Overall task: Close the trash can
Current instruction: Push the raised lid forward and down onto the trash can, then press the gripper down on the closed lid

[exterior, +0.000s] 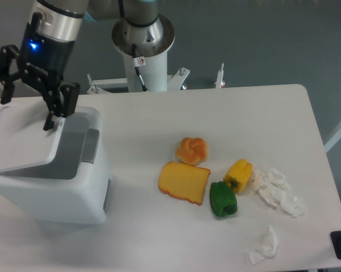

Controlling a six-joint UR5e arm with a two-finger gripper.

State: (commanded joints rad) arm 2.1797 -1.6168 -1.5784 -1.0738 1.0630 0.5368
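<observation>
the setting was a robotics lab: an industrial arm stood on a white pedestal bolted behind a plain white bench, over grey flooring, with toy food as test props.

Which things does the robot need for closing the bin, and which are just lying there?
For the job:
trash can
its lid
gripper, open

Just lying about:
bread roll
bread slice
yellow pepper
green pepper
crumpled tissues
</observation>
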